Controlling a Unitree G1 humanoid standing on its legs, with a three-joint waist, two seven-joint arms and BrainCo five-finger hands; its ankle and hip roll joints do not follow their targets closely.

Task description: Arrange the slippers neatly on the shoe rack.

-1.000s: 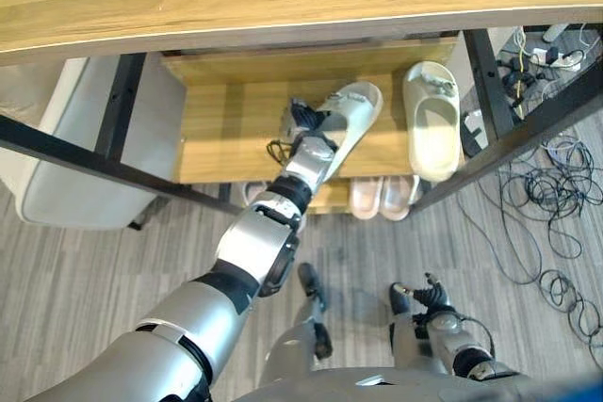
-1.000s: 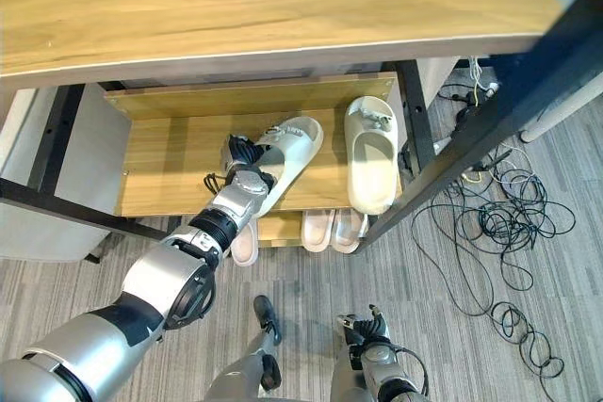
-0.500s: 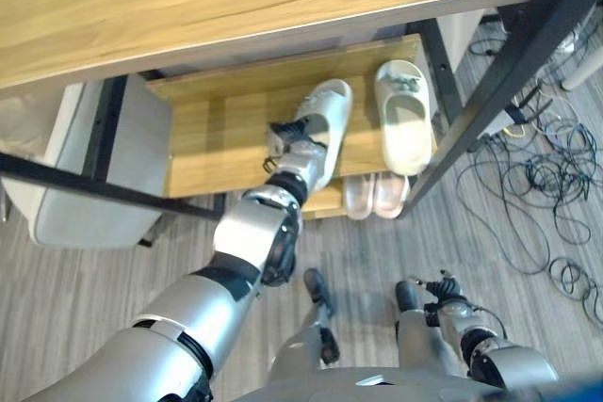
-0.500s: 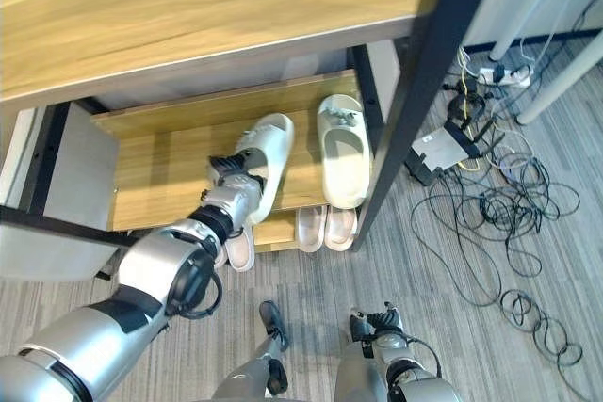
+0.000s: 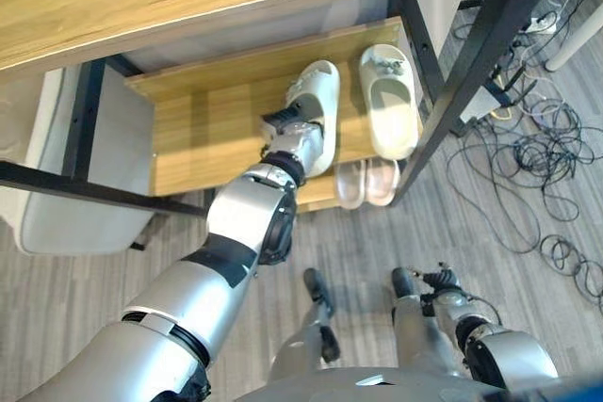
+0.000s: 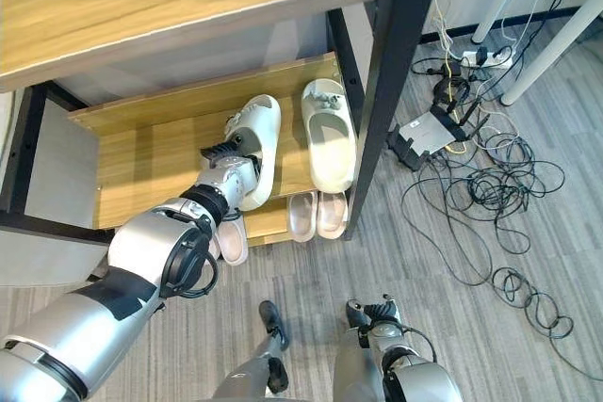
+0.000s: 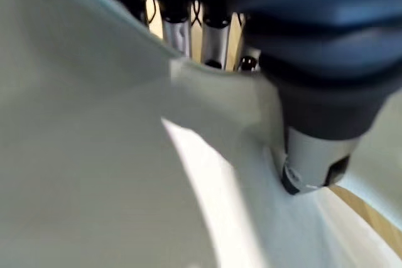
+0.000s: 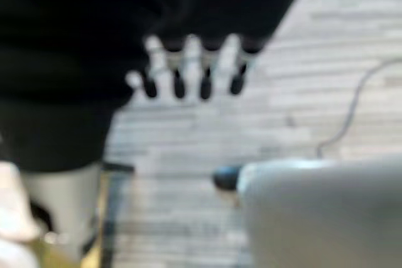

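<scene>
Fingers [image 7: 215,20] of the left hand [image 5: 283,135] curl over the edge of the near slipper [image 5: 312,112], with the thumb pressed on its other face, so the hand is clamped on that white slipper at its heel end. Beyond those fingers runs the shoe rack [image 5: 203,129], the biggest thing in play: a black metal frame with a wooden top board above and a wooden shelf under it, on which the held slipper rests, its toe pointing away from the fingertips toward the back of the shelf and leaning slightly to one side. Just beside the held slipper, on the side away from the arm, lies the second white slipper [image 5: 386,110], flat and straight on the same shelf, close to the rack's upright post; the two are near each other but not touching. Below the fingers, on the rack's lowest level, sits a pink pair [image 5: 366,182], side by side. By my reading the task is well along: both white slippers are on the shelf, and what remains is squaring the held one to match its partner and letting go. Down by the floor hangs the right hand [image 8: 188,73], fingers loosely spread and holding nothing
</scene>
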